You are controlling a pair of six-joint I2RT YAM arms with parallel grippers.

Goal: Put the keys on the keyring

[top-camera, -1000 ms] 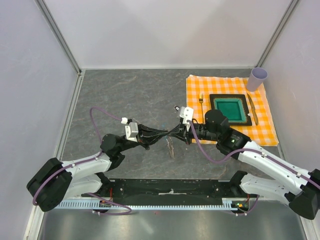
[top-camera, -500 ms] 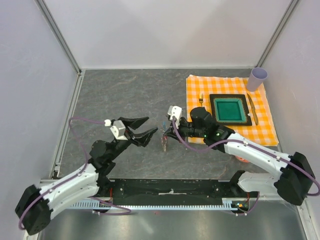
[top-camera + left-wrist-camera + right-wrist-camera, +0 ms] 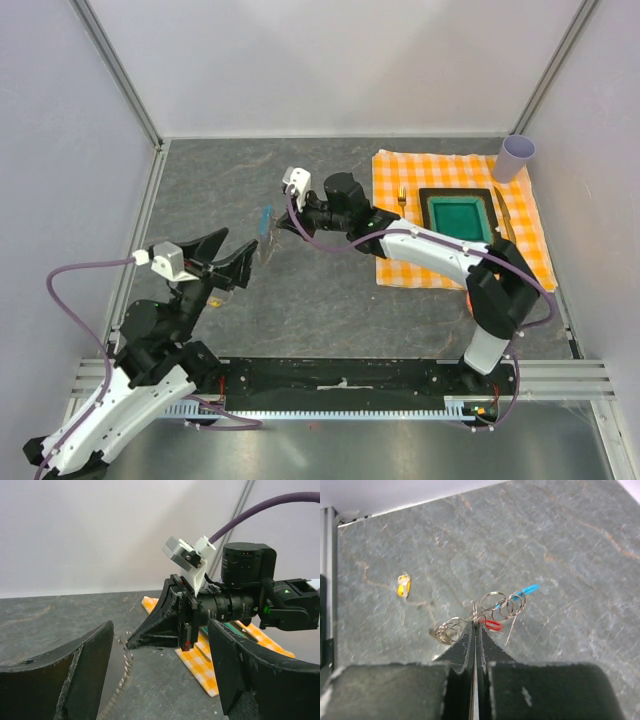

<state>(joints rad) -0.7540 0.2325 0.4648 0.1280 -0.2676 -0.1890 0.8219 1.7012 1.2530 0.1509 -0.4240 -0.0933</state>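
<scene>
Left arm has pulled back toward its near corner, jaws now spread, and the right arm has swung left across the table, away from the mid-table meeting of 1 second ago. Nearest is the left gripper, fingers wide apart, nothing between them, aimed at the right gripper. That one is pressed together and clamped on the keyring; the fine chain loops bunch at its tips and dangle toward the table in the left wrist view. The keys, 1 red-headed piece, sit right by the fingertip among the loops; can't tell if threaded or just lying against them. Blue piece is just beyond, yellow object well apart. Checked cloth is farther right. Likely a reposition for a regrasp: hold the pinch firm, lower slowly so the chain doesn't cover the key, and lay the keyring on the table and open the right gripper, the left staying back.
</scene>
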